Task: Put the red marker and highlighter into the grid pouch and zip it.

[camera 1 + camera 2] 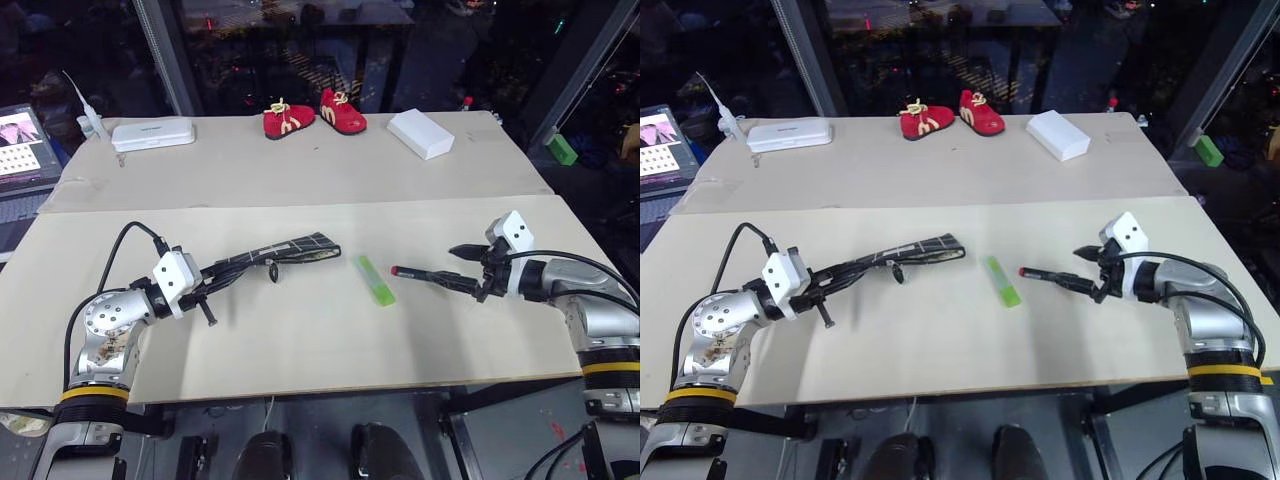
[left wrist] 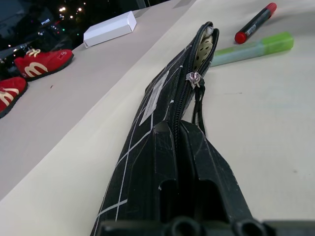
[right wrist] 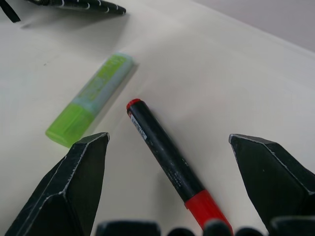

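Pale wooden boards are forming the tabletop (image 1: 300,330), with dark glass running behind it. Nearest, at the lower left of the head view, the left gripper (image 1: 205,290) is pinching tight on one end of the grid pouch (image 1: 275,252), which is stretching toward the centre, its zipper partly undone at the far end. At the right, the right gripper (image 1: 468,268) is standing with fingers spread wide, the red marker (image 1: 420,273) lying between them on the board, ungripped. The highlighter (image 1: 373,279) is lying at centre, between pouch and marker. Farther back, a white case (image 1: 152,133), red baby shoes (image 1: 313,115) and a white box (image 1: 420,133) are sitting near the top edge.
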